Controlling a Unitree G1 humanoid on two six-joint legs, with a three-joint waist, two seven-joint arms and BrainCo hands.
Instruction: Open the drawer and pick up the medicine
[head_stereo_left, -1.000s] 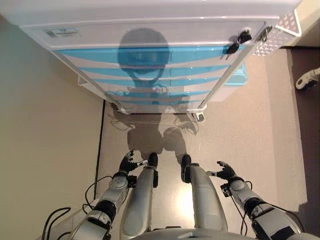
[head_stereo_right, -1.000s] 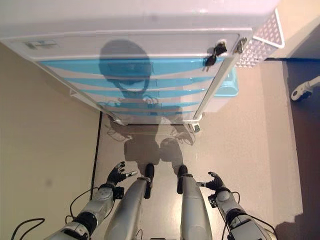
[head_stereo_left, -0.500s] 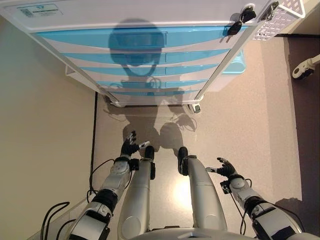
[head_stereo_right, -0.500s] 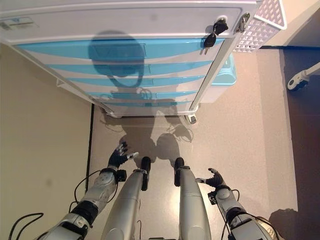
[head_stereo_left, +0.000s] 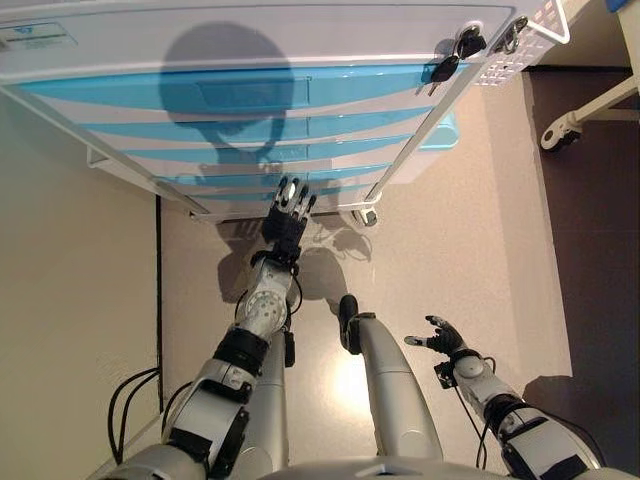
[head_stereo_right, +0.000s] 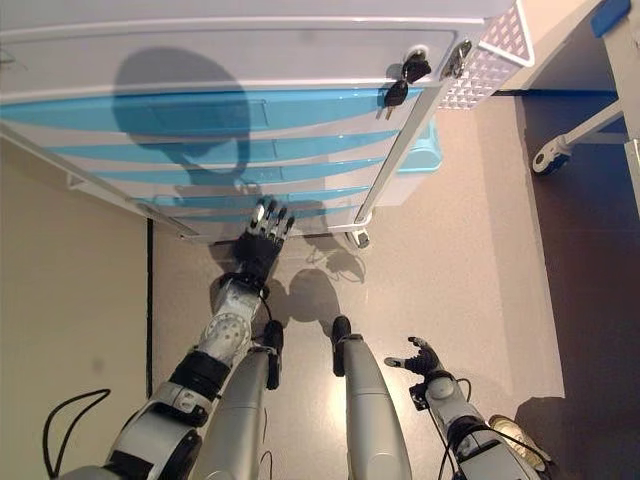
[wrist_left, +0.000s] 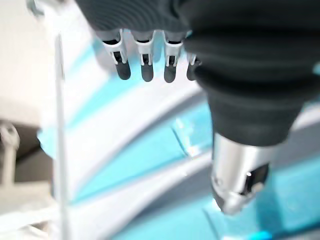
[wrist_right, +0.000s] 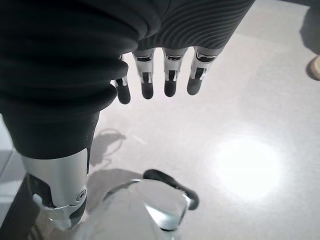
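at 5 o'clock, nearest, the right hand (head_stereo_left: 440, 338) hangs idle over the floor, fingers loosely apart and empty. further out at 12 o'clock, the left hand (head_stereo_left: 287, 212), fingers straight and spread, reaches toward the lower blue drawers of the white plastic drawer cabinet (head_stereo_left: 250, 120), probably seeking a handle. all drawers look closed; the medicine is not visible.

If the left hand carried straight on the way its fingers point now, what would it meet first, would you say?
Most likely the blue drawer fronts of the white drawer cabinet: the open left hand points at its lower drawers, though the remaining gap is hard to judge.
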